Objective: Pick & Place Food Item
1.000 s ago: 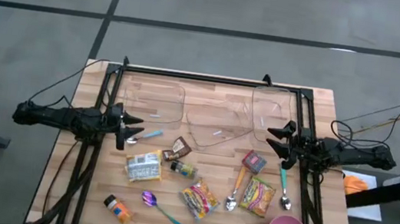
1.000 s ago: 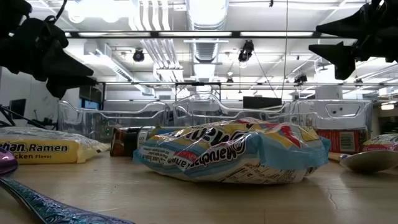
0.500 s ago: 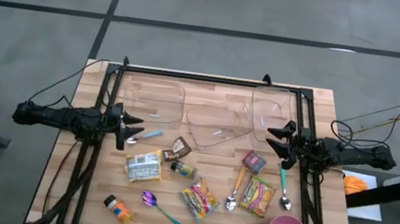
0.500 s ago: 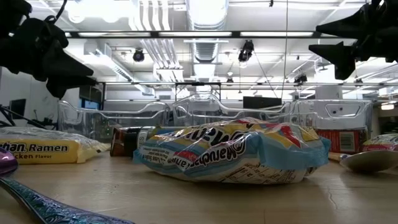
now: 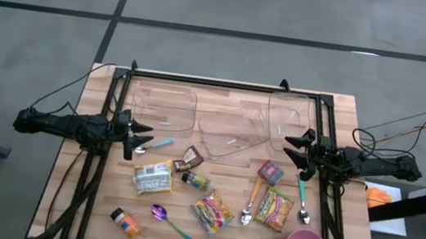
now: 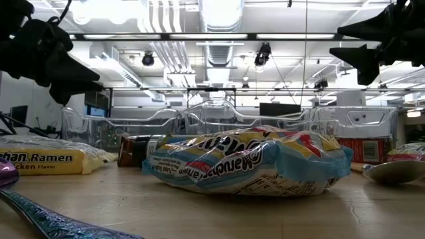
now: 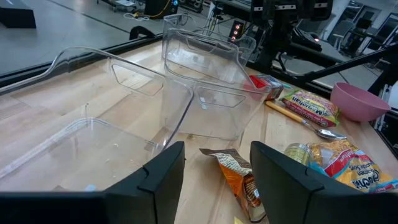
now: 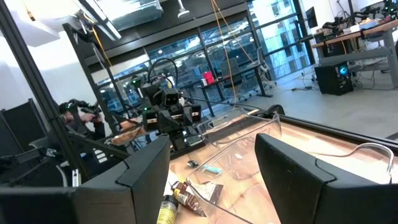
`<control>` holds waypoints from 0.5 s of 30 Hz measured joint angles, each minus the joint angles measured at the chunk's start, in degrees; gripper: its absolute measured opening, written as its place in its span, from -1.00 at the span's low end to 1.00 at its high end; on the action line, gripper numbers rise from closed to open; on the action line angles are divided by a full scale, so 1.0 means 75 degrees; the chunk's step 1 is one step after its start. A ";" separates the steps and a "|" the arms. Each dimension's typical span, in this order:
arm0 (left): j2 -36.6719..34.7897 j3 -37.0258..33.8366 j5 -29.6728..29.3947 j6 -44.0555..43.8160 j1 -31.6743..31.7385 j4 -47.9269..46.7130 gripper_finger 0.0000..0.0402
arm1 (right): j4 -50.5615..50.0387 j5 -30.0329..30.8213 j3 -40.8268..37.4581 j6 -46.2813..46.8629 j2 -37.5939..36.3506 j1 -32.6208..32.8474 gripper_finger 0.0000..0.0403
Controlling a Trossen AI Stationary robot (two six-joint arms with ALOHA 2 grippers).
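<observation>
Both arms hover above the table, holding nothing: the left gripper [image 5: 138, 136] at the left edge and the right gripper [image 5: 298, 148] at the right edge, each with fingers parted. Food packets lie near the table's middle, a ramen packet [image 5: 153, 177] left of a snack bag [image 5: 212, 213], with clear containers [image 5: 167, 108] farther back.
</observation>
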 joint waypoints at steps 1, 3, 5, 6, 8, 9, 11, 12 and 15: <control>0.0000 0.0000 0.0000 0.0000 0.0000 0.0000 -0.04 | 0.0000 0.0001 -0.0003 0.0000 0.0000 0.0000 0.16; -0.0002 0.0002 -0.0001 0.0000 0.0001 0.0000 -0.04 | -0.0001 0.0002 0.0000 0.0000 0.0000 0.0000 0.16; 0.0000 0.0003 -0.0001 0.0000 0.0000 0.0000 -0.04 | 0.0000 0.0000 -0.0002 -0.0002 0.0000 0.0002 0.16; -0.0001 0.0002 -0.0002 0.0000 0.0001 0.0000 -0.04 | 0.0000 0.0000 -0.0003 0.0000 0.0000 0.0003 0.16; -0.0001 0.0001 0.0000 0.0000 0.0000 0.0000 -0.04 | 0.0000 0.0003 -0.0003 0.0000 0.0000 0.0001 0.16; 0.0000 0.0000 -0.0003 0.0000 0.0000 0.0000 -0.04 | 0.0000 0.0000 0.0000 0.0000 0.0000 0.0000 0.16; 0.0000 0.0000 0.0000 0.0000 0.0003 0.0000 -0.04 | 0.0000 0.0003 -0.0003 0.0000 0.0000 0.0001 0.16; 0.0000 0.0003 -0.0003 0.0000 0.0002 0.0003 -0.04 | 0.0000 0.0000 -0.0001 0.0000 0.0000 0.0001 0.16; 0.0000 -0.0008 -0.0082 0.0000 0.0000 0.0135 -0.04 | 0.0000 0.0002 -0.0002 -0.0002 -0.0002 0.0002 0.16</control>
